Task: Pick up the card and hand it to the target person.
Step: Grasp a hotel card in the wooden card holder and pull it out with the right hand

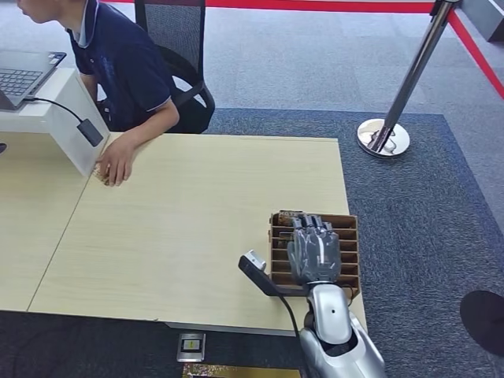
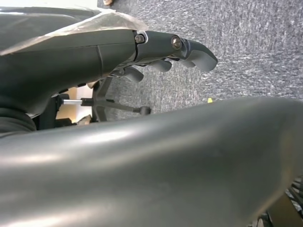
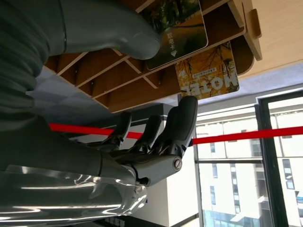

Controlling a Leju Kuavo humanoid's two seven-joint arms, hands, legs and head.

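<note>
The robot's right hand [image 1: 313, 249] is reaching over the brown slotted wooden card rack [image 1: 347, 250], which is sitting at the near right corner of the pale rectangular wooden table [image 1: 196, 228], close to both the near and right edges. In the right wrist view, the thick grey thumb [image 3: 137, 40] is pressing on a glossy card with an autumn-tree picture [image 3: 182, 23] standing in a slot, while the darker fingers [image 3: 178, 125] are hanging apart from it, not closed around it; a second yellow card printed "HOTEL" [image 3: 207, 71] is lying in the neighbouring slot. The left hand [image 2: 168, 52] is hanging over grey carpet with fingers loosely extended, holding nothing. A person in a dark navy polo shirt [image 1: 122, 67] is sitting at the far left edge, one hand [image 1: 116, 164] resting on the tabletop. A wide stretch of bare table is lying between rack and person. A chrome stanchion with red belt [image 1: 386, 130] is standing on the carpet beyond the right edge.
</note>
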